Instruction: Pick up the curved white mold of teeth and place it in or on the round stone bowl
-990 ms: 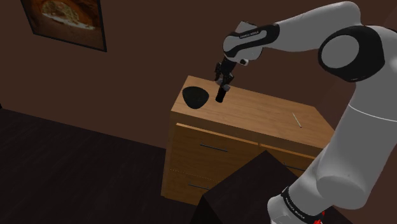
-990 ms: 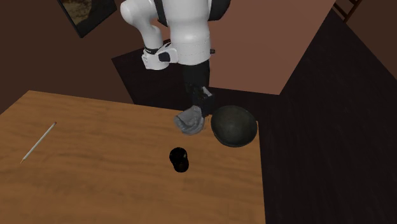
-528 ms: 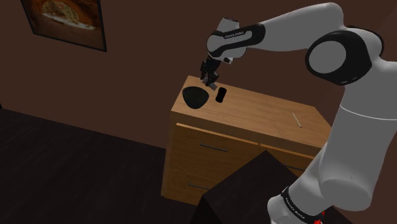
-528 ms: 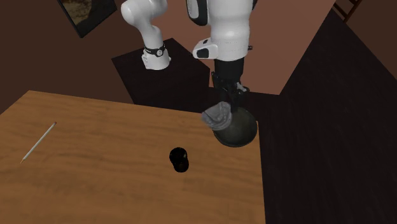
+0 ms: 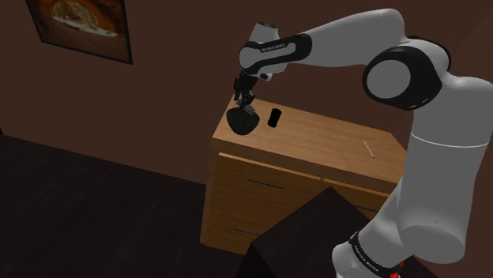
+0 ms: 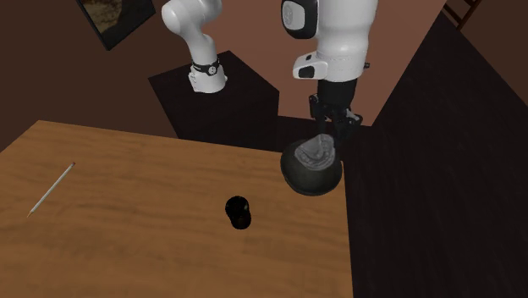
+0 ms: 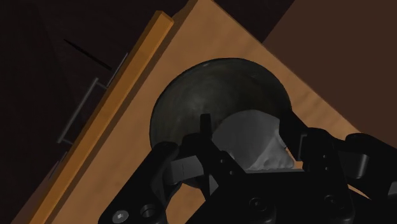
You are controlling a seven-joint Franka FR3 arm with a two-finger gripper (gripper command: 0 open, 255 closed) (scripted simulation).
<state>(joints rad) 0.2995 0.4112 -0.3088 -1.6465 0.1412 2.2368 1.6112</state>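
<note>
The dark round stone bowl (image 5: 237, 123) (image 6: 294, 176) stands at the corner of the wooden dresser top (image 5: 332, 138). The curved grey-white teeth mold (image 6: 317, 153) (image 7: 252, 142) hangs just over the bowl's hollow, clasped between the black fingers. My gripper (image 5: 244, 98) (image 6: 330, 140) (image 7: 254, 137) is shut on the mold and points down into the bowl (image 7: 197, 89). In the wrist view the mold covers part of the bowl's inside. Whether the mold touches the bowl cannot be told.
A small black cylinder (image 5: 274, 118) (image 6: 239, 212) stands on the dresser beside the bowl. A thin white stick (image 5: 368, 148) (image 6: 51, 188) lies toward the dresser's other end. The bowl sits close to two dresser edges, with dark floor below. A framed picture (image 5: 79, 28) hangs on the wall.
The gripper carried the mold from beside the black cylinder across to above the bowl, moving toward the shoulder view's left. The bowl, cylinder and stick stayed put.
</note>
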